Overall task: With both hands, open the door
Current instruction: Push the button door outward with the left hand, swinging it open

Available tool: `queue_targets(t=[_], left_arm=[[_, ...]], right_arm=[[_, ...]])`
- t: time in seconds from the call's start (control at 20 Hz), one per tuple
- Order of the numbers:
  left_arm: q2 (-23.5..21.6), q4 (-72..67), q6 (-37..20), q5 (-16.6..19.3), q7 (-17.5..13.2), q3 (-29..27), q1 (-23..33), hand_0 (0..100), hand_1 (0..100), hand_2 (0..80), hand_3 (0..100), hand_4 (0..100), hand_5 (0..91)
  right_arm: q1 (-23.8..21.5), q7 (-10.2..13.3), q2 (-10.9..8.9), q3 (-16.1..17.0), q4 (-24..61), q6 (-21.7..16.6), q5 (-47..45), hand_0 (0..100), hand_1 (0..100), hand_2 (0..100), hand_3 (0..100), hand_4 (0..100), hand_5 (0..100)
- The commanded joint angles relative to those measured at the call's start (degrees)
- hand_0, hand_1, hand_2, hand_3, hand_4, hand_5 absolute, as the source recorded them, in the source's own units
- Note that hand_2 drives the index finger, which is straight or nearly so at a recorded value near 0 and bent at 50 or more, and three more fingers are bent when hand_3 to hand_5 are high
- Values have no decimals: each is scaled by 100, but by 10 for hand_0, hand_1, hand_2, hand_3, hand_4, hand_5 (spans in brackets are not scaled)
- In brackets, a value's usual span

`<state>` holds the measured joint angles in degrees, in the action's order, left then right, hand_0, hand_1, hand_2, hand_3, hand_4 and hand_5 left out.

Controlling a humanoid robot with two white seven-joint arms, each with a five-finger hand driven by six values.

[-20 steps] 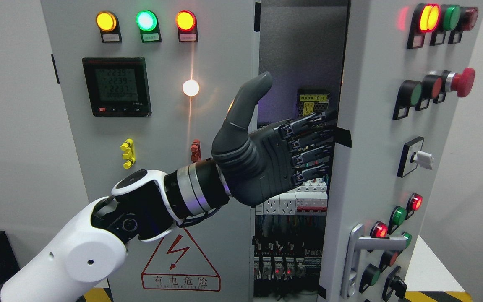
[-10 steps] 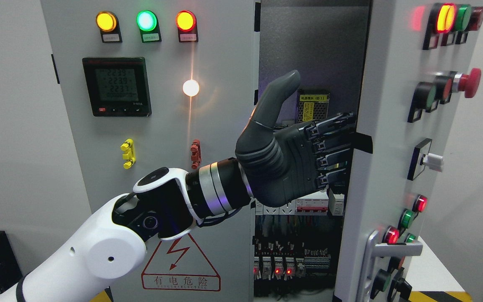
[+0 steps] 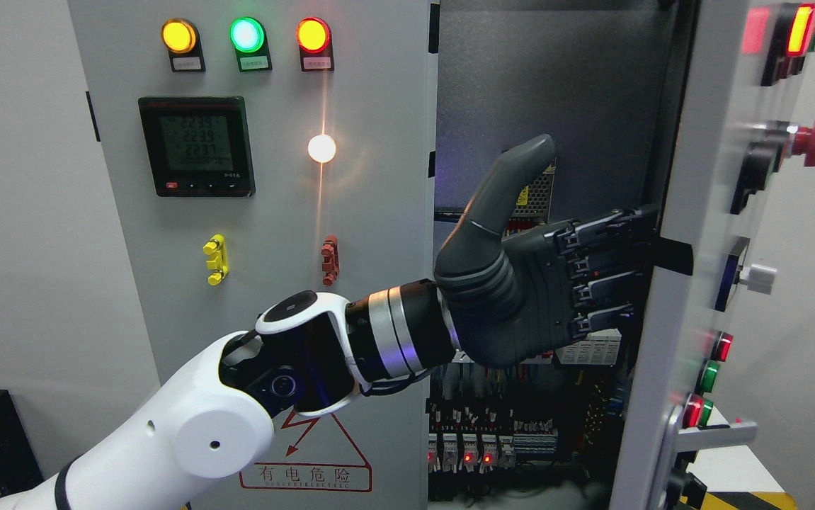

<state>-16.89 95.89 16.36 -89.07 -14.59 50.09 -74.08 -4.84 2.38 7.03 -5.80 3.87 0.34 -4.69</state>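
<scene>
We were in the middle of the opening step: the left robot hand (image 3: 520,290) had its four fingers (image 3: 602,273) extended flat and side by side, pressed against the inner edge of the right cabinet door (image 3: 697,212), with the thumb raised upright and apart from them. It grasped nothing; it was pushing with the backs or tips of the fingers, and we could not tell whether the fingertips hooked around the door's edge, since that edge hid them. The right robot hand was not in view.

The door stood at the picture's right, swung well out from the cabinet, so that we saw its face at a steep slant. It was light grey metal carrying lit indicator lamps, a red mushroom-head stop button (image 3: 807,138), a rotary switch (image 3: 750,276) and a silver lever handle (image 3: 722,432) low down. Between it and the closed left door (image 3: 272,283) the dark interior showed, with rows of breakers (image 3: 478,446) and small red lights.

We judged the task more than half done. The next move called for carrying the push further to the right and outward, following the hinge arc, keeping the fingers flat on the edge so they would not slip into the wiring or catch the black latch tab (image 3: 673,256).
</scene>
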Motion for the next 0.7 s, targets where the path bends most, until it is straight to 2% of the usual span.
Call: queue_targets(t=[0.0,0.55,0.6,0.65], left_arm=[[388,-35,-10,30,35,379,-71,0,0,0,0,0,0],[1046,-97,-10,65,53,687,-308,0,0,0,0,0,0],[1152,-149,-1,170,61,695,-308,0,0,0,0,0,0],[1283,-219,-1,423,53,687,-300,0,0,0,0,0,0]], right_arm=[[0,-1,0,0,0,1,-6,0,0,0,0,0,0],[0,-1,0,0,0,1,-6,0,0,0,0,0,0],[0,-1,0,0,0,1,3,0,0,0,0,0,0],[0,-1,0,0,0,1,-6,0,0,0,0,0,0]])
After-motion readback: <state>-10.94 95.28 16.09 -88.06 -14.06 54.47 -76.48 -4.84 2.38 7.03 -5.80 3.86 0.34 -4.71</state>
